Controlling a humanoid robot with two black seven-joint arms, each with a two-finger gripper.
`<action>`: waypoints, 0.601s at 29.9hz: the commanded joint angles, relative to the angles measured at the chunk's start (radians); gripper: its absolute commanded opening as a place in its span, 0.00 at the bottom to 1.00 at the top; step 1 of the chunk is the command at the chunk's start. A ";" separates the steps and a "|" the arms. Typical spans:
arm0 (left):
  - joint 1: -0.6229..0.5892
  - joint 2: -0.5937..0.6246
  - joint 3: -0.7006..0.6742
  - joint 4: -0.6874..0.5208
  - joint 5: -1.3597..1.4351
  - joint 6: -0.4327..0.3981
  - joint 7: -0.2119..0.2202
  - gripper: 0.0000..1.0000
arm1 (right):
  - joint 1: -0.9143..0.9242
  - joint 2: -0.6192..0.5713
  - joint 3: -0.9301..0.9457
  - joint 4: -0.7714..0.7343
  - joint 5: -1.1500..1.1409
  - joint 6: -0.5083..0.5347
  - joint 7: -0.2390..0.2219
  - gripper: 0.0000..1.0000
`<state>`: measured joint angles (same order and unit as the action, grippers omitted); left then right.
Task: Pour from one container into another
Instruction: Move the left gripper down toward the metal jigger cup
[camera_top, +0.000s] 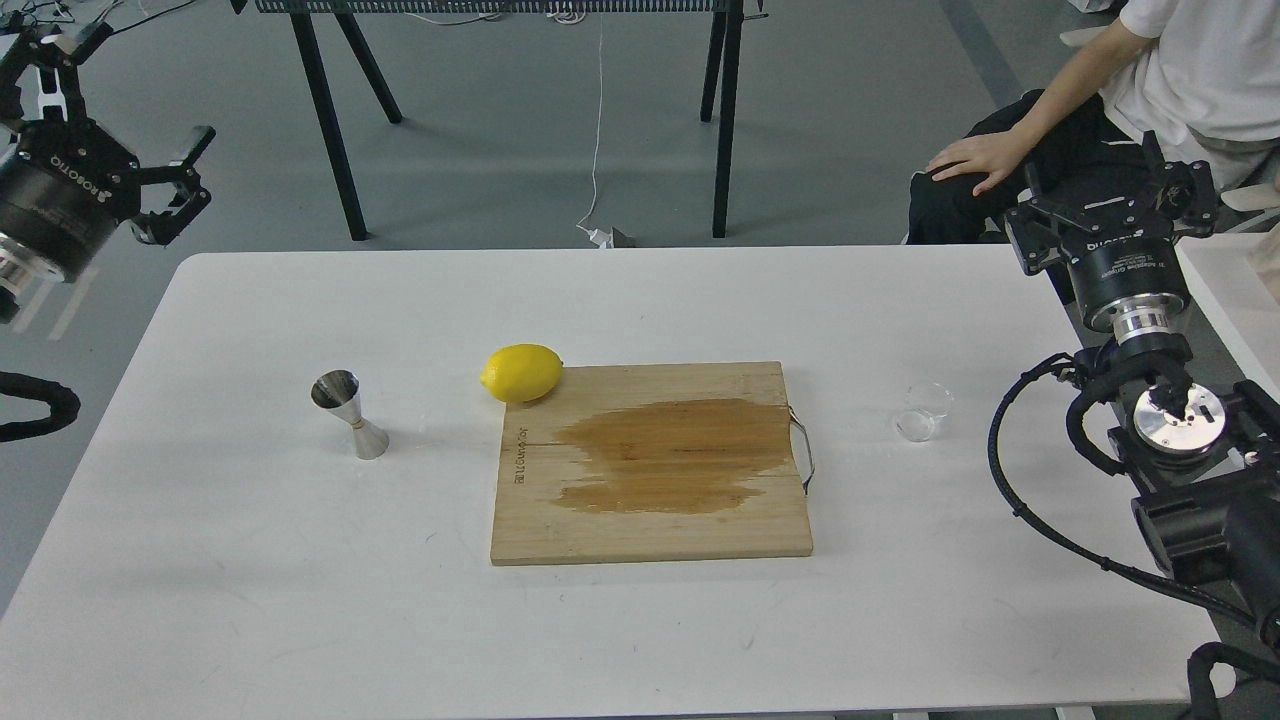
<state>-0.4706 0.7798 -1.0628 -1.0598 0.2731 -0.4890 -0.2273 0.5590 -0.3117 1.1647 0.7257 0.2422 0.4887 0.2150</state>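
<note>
white table on grey floor, trestle stand and seated person behind

landmark: the white table (250, 600), a rounded-corner top with scuff marks, filling most of the view. beyond its far edge lies a plain grey floor (500, 130), evenly lit and lightly glossy. a black trestle stand (725, 120) is set on that floor behind the table's far edge, splayed legs on both sides, a dark perforated top along the upper border. a white cable (598, 120) hangs between its legs to a plug on the floor just behind the table edge. at the table's far right corner sits a person (1180, 80) in a white shirt and dark trousers, one hand on the knee.
</note>
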 joint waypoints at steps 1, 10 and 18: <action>0.081 0.061 0.000 -0.121 0.082 0.022 -0.038 0.99 | -0.001 -0.001 -0.002 0.000 -0.001 0.000 0.000 1.00; 0.257 0.099 0.000 -0.468 0.620 0.319 -0.049 0.99 | -0.002 -0.014 0.006 0.000 -0.001 0.000 -0.002 1.00; 0.467 0.098 0.001 -0.508 1.236 0.530 -0.161 0.99 | -0.022 -0.044 0.007 -0.002 0.000 0.000 -0.009 1.00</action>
<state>-0.0703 0.8795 -1.0645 -1.5689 1.3021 -0.0558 -0.3738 0.5410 -0.3476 1.1746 0.7246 0.2420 0.4887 0.2085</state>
